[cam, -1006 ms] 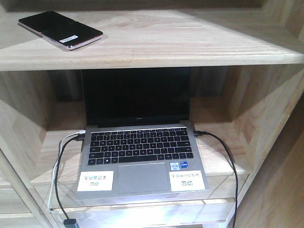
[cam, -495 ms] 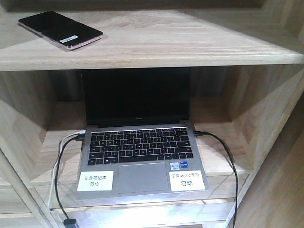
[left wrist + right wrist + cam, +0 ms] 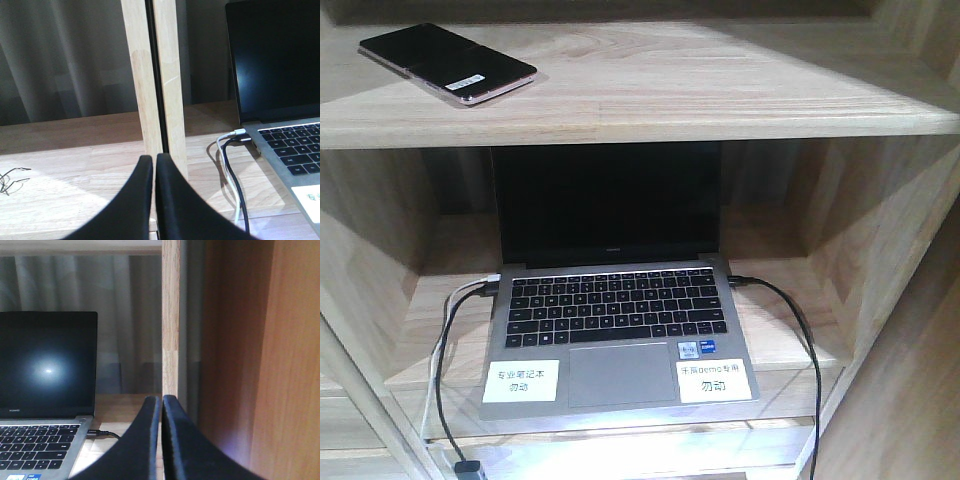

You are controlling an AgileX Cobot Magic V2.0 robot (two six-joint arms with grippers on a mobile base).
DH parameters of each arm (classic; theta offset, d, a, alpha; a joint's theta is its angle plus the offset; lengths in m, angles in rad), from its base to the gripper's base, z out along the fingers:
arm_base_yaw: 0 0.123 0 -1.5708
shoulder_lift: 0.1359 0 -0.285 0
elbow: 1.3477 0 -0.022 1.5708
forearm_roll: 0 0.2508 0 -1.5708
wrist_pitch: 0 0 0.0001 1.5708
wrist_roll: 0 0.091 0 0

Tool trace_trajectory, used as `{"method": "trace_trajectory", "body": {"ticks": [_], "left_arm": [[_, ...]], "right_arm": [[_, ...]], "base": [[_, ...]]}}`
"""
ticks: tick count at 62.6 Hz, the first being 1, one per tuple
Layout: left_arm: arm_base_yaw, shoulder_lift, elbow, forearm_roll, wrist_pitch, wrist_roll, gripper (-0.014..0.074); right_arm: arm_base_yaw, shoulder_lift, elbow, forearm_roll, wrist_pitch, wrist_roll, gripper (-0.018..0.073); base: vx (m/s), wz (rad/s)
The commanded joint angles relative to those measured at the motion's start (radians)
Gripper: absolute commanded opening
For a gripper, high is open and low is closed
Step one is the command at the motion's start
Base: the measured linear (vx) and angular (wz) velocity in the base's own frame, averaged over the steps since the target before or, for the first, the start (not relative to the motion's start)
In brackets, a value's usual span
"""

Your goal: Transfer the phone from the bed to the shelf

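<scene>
Both claws are pressed together and pinch nothing. The left claw (image 3: 153,172) hovers low over the lower wooden board, with a wooden upright (image 3: 152,75) straight ahead of its tips and the open grey laptop (image 3: 280,90) off to its right, cables (image 3: 232,170) trailing from that side. The right claw (image 3: 161,412) has the laptop to its left and a wood side panel (image 3: 290,360) to its right. The phone (image 3: 447,64) lies flat on the shelf (image 3: 700,90), above the laptop's compartment, out of either claw's view.
</scene>
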Motion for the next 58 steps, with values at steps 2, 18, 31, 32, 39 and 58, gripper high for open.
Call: {"method": "trace_trajectory", "body": {"ticks": [2, 18, 31, 32, 39, 58], "left_arm": [[-0.004, -0.013, -0.021, -0.009, -0.072, -0.006, 0.0001], [-0.004, -0.013, -0.021, -0.009, -0.072, -0.006, 0.0001], [-0.004, -0.013, -0.021, -0.009, -0.072, -0.006, 0.0001], [-0.004, -0.013, -0.021, -0.009, -0.072, -0.006, 0.0001], [-0.004, -0.013, -0.021, -0.009, -0.072, -0.006, 0.0001], [-0.004, -0.013, -0.021, -0.009, -0.072, -0.006, 0.0001]], "right_arm": [[-0.007, -0.012, 0.004, -0.017, -0.084, 0.001, -0.0005], [-0.007, -0.012, 0.004, -0.017, -0.084, 0.001, -0.0005], [-0.007, -0.012, 0.004, -0.017, -0.084, 0.000, -0.0005], [-0.007, -0.012, 0.004, -0.017, -0.084, 0.000, -0.0005], [-0.007, -0.012, 0.004, -0.017, -0.082, 0.000, -0.0005], [-0.007, -0.012, 0.004, -0.017, -0.082, 0.000, -0.0005]], "base": [[0.00, 0.00], [0.00, 0.00], [0.00, 0.00], [0.00, 0.00], [0.00, 0.00], [0.00, 0.00]]}}
